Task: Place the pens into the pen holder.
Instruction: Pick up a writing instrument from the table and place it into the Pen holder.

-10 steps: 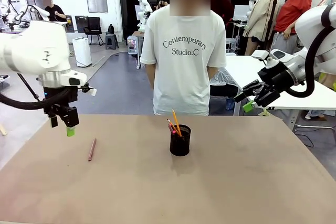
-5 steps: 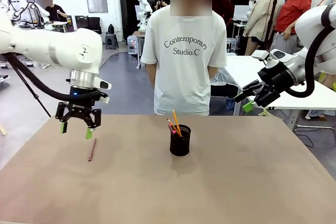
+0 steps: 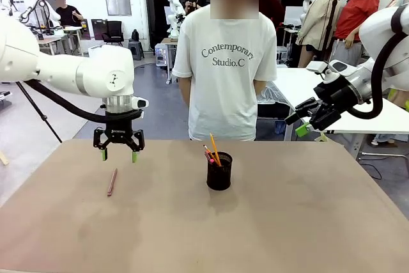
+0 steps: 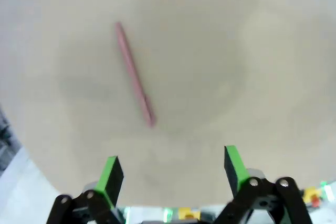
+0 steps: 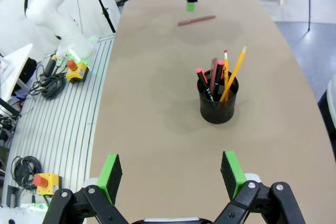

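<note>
A pinkish-brown pen [image 3: 112, 181] lies flat on the brown table, left of the middle; it also lies below the fingers in the left wrist view [image 4: 134, 75] and far off in the right wrist view [image 5: 196, 20]. My left gripper [image 3: 119, 155] [image 4: 171, 172] hangs open above the table, just behind and a little right of that pen, with nothing between its fingers. The black mesh pen holder [image 3: 219, 171] [image 5: 217, 99] stands mid-table with several pens and a yellow pencil upright in it. My right gripper [image 3: 301, 123] [image 5: 171, 176] is open, raised high at the right, away from the table.
A person in a white T-shirt [image 3: 225, 62] stands at the table's far edge, hands behind the back. The table [image 3: 287, 222] is bare right of and in front of the holder. A white table stands behind on the right.
My left arm has swung right and toward the far edge, carrying the open gripper from the table's left edge to just behind the lying pen. The right arm has stayed still.
</note>
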Robot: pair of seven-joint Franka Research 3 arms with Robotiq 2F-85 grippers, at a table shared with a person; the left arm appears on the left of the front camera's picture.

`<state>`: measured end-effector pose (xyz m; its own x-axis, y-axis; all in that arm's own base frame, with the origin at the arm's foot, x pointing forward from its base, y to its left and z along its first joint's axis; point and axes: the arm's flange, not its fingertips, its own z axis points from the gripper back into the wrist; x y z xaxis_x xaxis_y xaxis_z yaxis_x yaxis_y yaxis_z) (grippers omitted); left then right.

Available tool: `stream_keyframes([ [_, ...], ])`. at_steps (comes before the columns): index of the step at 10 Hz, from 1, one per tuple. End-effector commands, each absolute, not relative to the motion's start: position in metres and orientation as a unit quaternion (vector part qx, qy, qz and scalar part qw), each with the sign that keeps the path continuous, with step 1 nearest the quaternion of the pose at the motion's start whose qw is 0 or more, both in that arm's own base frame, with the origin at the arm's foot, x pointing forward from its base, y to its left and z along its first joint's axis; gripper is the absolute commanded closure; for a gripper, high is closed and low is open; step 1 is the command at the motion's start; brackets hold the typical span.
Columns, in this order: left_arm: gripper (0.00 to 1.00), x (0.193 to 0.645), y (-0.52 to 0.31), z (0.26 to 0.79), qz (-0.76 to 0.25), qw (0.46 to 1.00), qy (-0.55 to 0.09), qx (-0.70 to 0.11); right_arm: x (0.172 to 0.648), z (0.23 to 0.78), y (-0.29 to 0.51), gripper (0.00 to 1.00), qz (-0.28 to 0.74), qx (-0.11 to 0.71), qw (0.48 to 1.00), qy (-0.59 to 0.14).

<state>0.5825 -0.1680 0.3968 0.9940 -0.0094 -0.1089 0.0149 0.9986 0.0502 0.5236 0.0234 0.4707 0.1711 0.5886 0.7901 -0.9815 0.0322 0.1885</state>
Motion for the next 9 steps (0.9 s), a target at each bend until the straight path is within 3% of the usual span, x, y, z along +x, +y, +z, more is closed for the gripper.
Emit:
stream_keyframes([
  [1, 0.0, 0.574, -0.156, 0.38, 0.025, 0.999, 0.036, -0.01, 0.522, 0.472, 0.024, 0.0, 0.585, 0.376, 0.669, -0.264],
  [9, 0.0, 0.582, -0.139, 0.362, 0.031, 0.999, 0.04, -0.009, 0.522, 0.472, 0.024, 0.0, 0.585, 0.376, 0.669, -0.264],
])
